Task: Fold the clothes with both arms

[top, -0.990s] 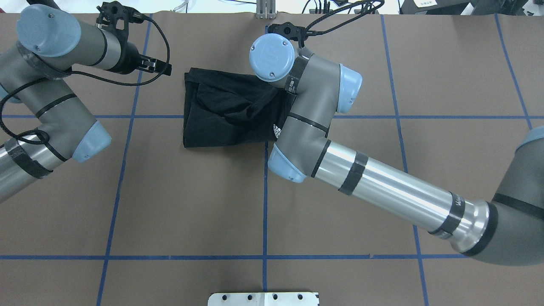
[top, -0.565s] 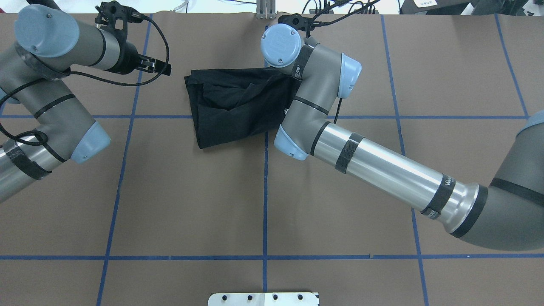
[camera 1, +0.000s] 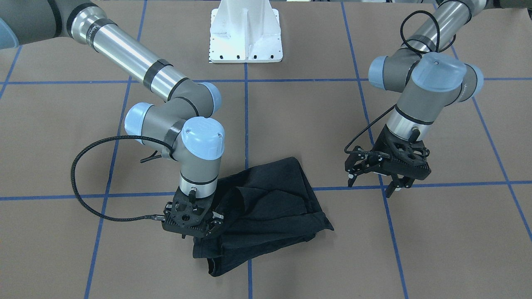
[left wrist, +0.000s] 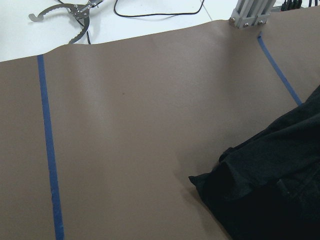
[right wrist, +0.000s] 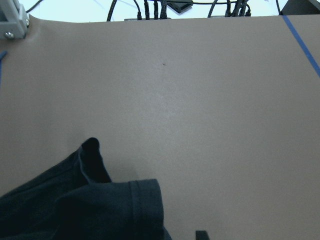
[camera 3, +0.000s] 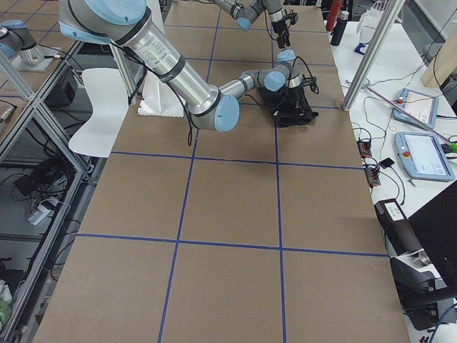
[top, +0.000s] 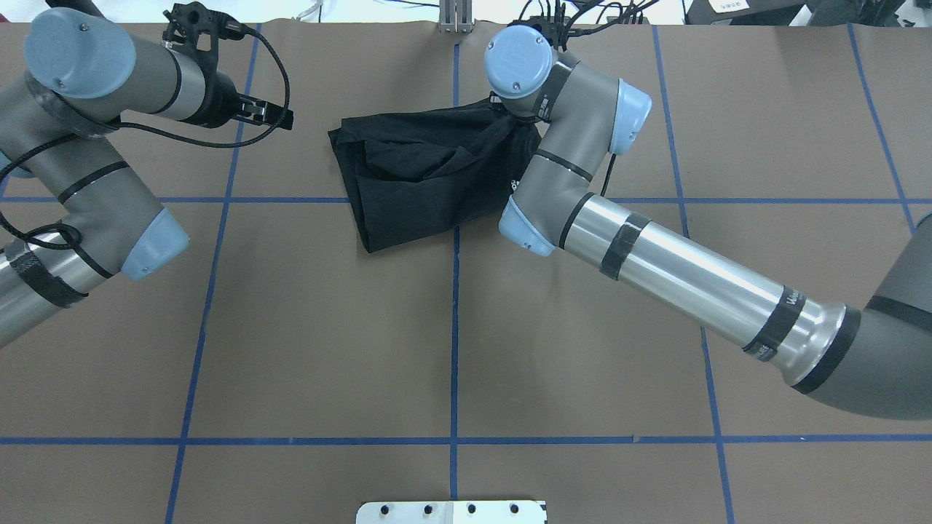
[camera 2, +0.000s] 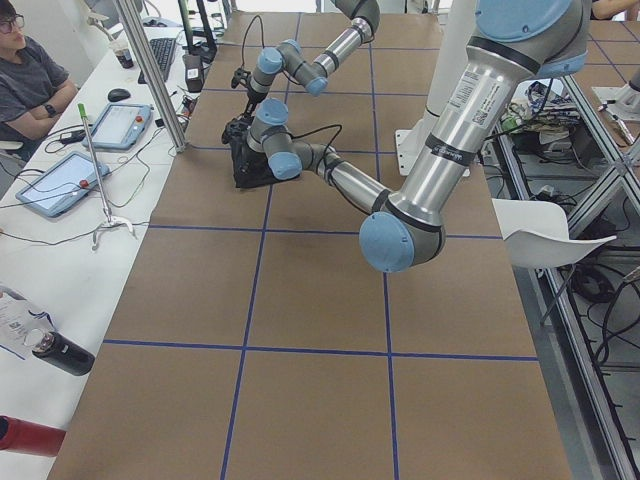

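Right gripper (camera 1: 198,236): opening on a gathered corner of the black T-shirt (top: 422,171); the fingertips are buried in cloth.
Left gripper (camera 1: 373,185): spread and empty, held above the table (top: 328,327), well apart on the shirt's left.
T-shirt: crumpled on the table's far half, laid across the centre tape line (top: 454,349); the long axis is run diagonally from the gathered far-right corner to the near-left corner.
Surface: brown paper, gridded with blue tape.
Room: side desk with tablets (camera 2: 120,125); a person (camera 2: 25,80) is seated there.
Containers: black bottle (camera 2: 60,353) on the desk; contents cannot be told.
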